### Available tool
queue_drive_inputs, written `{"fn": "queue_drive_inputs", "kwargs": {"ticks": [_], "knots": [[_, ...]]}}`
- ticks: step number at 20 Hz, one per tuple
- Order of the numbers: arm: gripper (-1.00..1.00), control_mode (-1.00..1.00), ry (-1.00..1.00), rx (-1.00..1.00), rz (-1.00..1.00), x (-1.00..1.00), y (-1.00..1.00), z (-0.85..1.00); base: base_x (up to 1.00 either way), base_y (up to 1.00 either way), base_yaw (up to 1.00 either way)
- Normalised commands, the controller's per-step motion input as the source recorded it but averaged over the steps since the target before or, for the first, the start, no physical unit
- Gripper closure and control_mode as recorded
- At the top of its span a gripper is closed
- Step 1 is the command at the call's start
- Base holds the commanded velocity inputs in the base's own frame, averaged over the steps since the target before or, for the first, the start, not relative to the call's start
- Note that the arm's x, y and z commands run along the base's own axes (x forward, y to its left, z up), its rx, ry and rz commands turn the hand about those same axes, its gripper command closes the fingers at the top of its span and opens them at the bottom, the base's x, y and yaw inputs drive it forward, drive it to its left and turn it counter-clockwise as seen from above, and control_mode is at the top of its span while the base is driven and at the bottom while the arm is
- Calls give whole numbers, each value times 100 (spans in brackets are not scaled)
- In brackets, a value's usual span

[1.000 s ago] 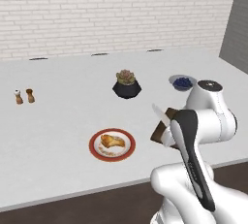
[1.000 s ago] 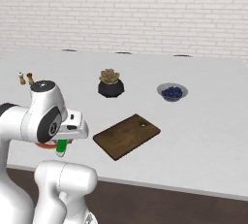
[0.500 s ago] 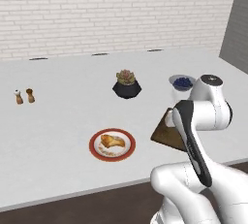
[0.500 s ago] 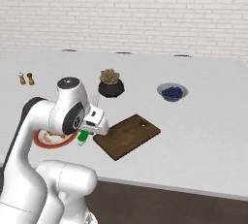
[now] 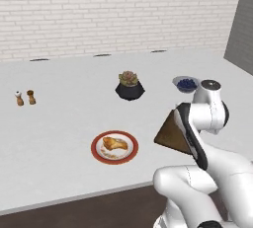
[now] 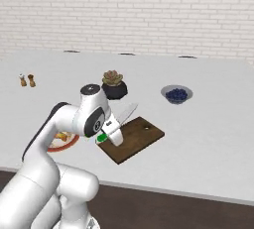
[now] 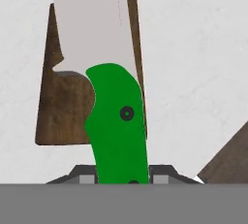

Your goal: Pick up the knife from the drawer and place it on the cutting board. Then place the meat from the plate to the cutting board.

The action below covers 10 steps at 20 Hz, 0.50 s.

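I see the white counter (image 6: 208, 139) running wide under the brick wall, with bare surface to the right of the cutting board (image 6: 136, 141) and in front of it up to the counter's near edge. The board, dark brown and rectangular, lies skewed to that edge with one corner pointing toward me; in the left base view I get only a wedge of it (image 5: 170, 135) past the arm. To its left sits the plate (image 5: 114, 147), white with a red-orange rim, the golden-brown meat (image 5: 115, 143) on it, well apart from the board. Behind the board are a dark pot with a succulent (image 6: 113, 85) and a small bowl of blue berries (image 6: 176, 95), both clear of it; two little shakers (image 5: 25, 97) stand far left.

My gripper (image 6: 110, 135) is clamped on the knife (image 6: 121, 118) by its bright green handle. In the hand view the handle (image 7: 118, 126) rises from between the fingertips and the pale blade runs out over the board (image 7: 60, 111), hanging past its far edge; I cannot tell whether it touches the wood. From the right base view the blade slants up and away above the board's left part.

Half a second ago I had the knife short of the board's left corner, by the plate; the arm has swung right since and carried it over the board.
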Motion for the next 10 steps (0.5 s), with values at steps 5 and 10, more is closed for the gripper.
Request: {"fn": "queue_drive_inputs", "kwargs": {"ticks": [5,10], "knots": [[100,-100,0,15,-25,49,-33,-23,0,0,0],[100,-100,3,0,-2,46,0,-40,0,0,0]]}}
